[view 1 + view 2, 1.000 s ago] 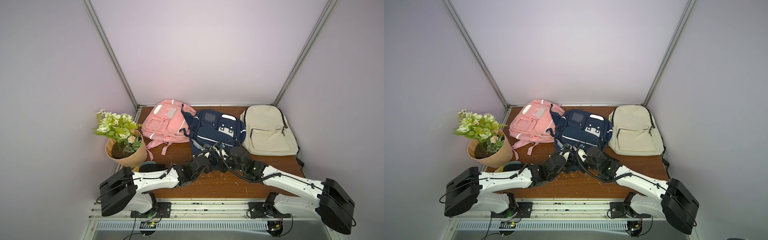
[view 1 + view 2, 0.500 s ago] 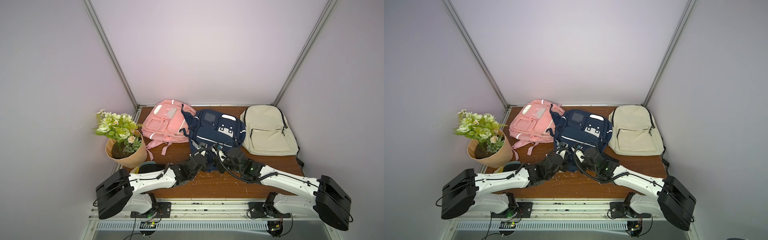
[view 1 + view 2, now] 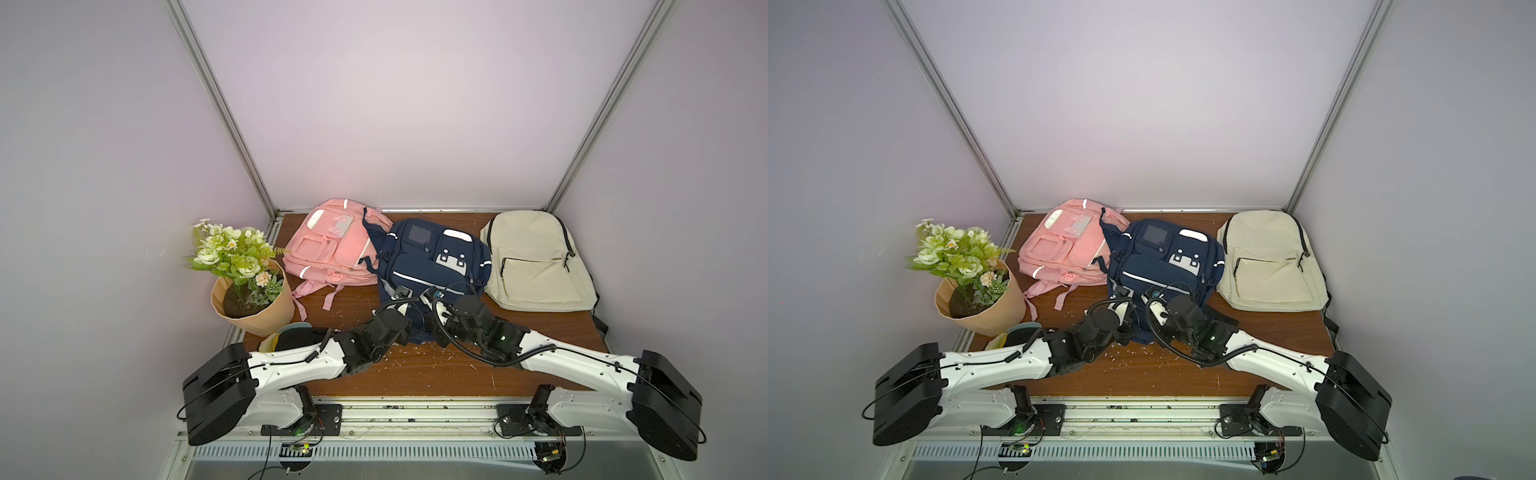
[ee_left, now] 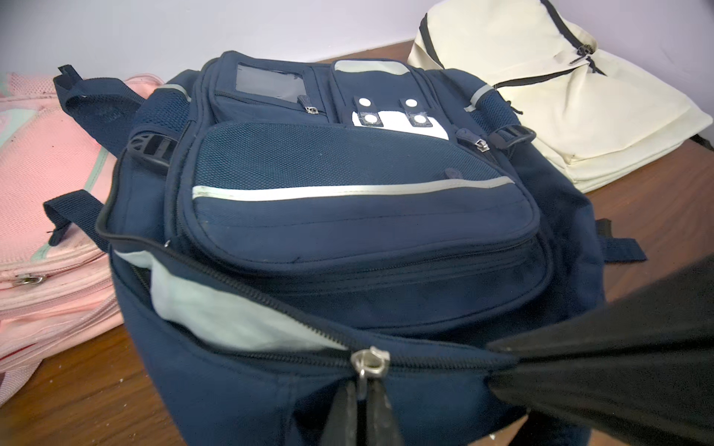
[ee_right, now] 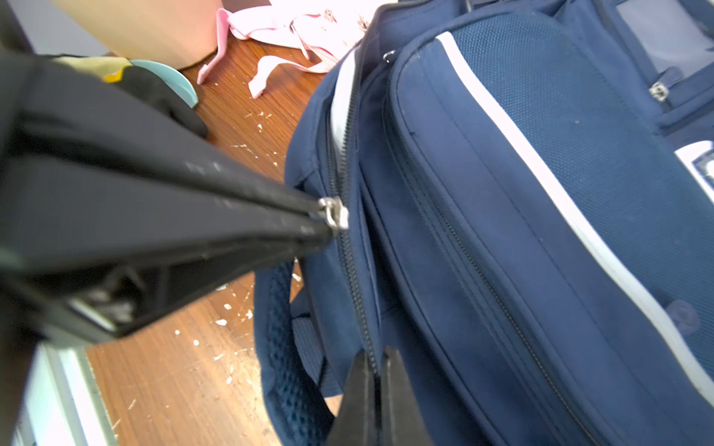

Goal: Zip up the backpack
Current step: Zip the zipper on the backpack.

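A: In both top views the navy backpack (image 3: 432,266) lies mid-frame on the table (image 3: 415,370), between a pink backpack (image 3: 336,249) and a cream backpack (image 3: 536,257).
B: The pot (image 3: 270,316) at lower left?
A: It holds soil and flowers (image 3: 226,253).
B: Left wrist view?
A: The left gripper (image 4: 361,390) is clamped on the zipper pull (image 4: 369,361). The main compartment gapes and shows pale lining (image 4: 232,312); its contents are hidden.
B: Right wrist view?
A: The right gripper (image 5: 376,370) is pinched closed on the backpack's seam. The grasp looks made. Next, I judge, the pull must be dragged along the open teeth while the right anchors.
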Robot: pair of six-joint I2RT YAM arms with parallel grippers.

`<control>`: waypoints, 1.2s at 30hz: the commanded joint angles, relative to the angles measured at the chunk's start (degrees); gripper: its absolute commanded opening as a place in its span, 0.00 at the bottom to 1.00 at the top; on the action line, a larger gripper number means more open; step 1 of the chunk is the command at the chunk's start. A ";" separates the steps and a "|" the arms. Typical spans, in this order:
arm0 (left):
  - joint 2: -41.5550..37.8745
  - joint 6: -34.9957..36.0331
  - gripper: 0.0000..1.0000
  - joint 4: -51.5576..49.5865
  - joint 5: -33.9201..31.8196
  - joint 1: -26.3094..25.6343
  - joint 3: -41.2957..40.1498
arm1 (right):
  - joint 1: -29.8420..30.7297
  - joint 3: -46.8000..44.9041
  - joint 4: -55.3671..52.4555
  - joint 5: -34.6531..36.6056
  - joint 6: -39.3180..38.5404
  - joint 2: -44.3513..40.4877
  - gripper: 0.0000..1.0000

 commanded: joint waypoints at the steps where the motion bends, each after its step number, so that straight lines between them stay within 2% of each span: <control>1: -2.86 -0.26 0.00 -2.19 -3.65 3.32 -1.73 | 0.21 0.88 -3.41 9.97 0.60 -3.08 0.00; 5: -7.47 -1.68 0.00 -1.72 -1.37 6.35 -4.32 | -0.87 -0.66 -4.98 16.45 2.54 -5.49 0.00; 10: -11.14 -2.59 0.00 -1.50 2.23 10.27 -6.52 | -2.23 -3.64 -4.80 16.87 3.94 -10.49 0.00; 12: -11.12 -1.83 0.00 -1.61 3.14 10.37 -6.40 | -2.34 -4.71 -4.47 14.86 3.48 -12.10 0.00; 16: -10.41 -0.32 0.00 0.23 8.14 9.82 -5.78 | -2.34 -5.76 -2.32 4.17 1.16 -13.59 0.00; 19: -10.67 1.70 0.00 1.80 8.86 5.75 -4.88 | -2.24 -5.74 0.40 -4.59 -0.63 -13.51 0.00; 21: -10.54 2.55 0.00 1.73 9.36 3.24 -3.36 | -2.25 -5.76 2.60 -8.34 -1.51 -13.34 0.05; 25: -10.67 3.48 0.00 2.34 15.31 2.31 -2.34 | -2.19 -4.99 5.15 -11.27 -3.27 -11.76 0.21; 31: -10.51 4.27 0.00 1.22 16.89 1.11 -1.14 | -2.25 -3.39 7.18 -15.18 -4.23 -8.03 0.37; 33: -10.02 4.57 0.00 0.98 17.29 0.88 -0.60 | -2.19 -2.93 8.04 -17.07 -4.23 -6.53 0.40; 36: -9.53 4.91 0.00 0.82 17.69 0.47 -0.15 | -2.15 -1.34 7.53 -16.05 -4.23 -2.88 0.41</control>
